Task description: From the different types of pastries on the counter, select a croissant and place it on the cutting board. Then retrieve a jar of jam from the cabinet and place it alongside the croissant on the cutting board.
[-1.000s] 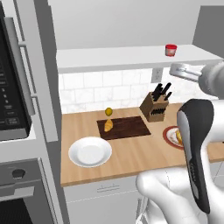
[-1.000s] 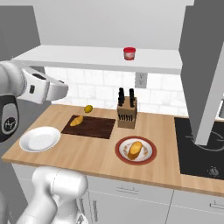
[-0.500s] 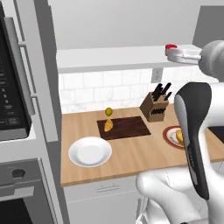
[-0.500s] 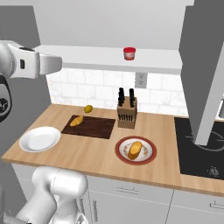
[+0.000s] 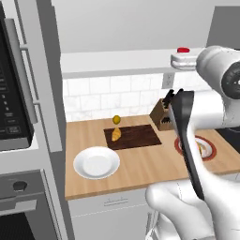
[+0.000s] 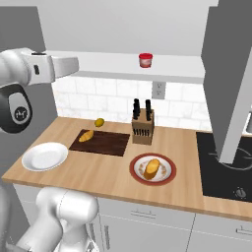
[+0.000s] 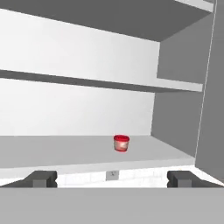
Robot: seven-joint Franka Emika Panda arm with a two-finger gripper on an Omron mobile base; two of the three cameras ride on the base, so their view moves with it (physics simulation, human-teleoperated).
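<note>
In the hand view, left to right: the end effector's [image 7: 112,179] left-hand fingertip in the picture, the jam jar [image 7: 121,143] upright on the cabinet shelf [image 7: 78,151], ahead of and between the spread, empty fingers, then the other fingertip.

a kitchen: wooden counter [image 6: 182,172], black cooktop [image 6: 224,179], oven [image 5: 21,206], knife block [image 6: 143,127], tiled wall [image 6: 118,93].

arm: glossy white, rounded, tube-like segments | joint: dark round cap with a small pale marking | long edge: black, curved panel against white shell | hand: smooth white, blunt, small black patches | fingertips [image 7: 45,178]: dark grey, blocky
</note>
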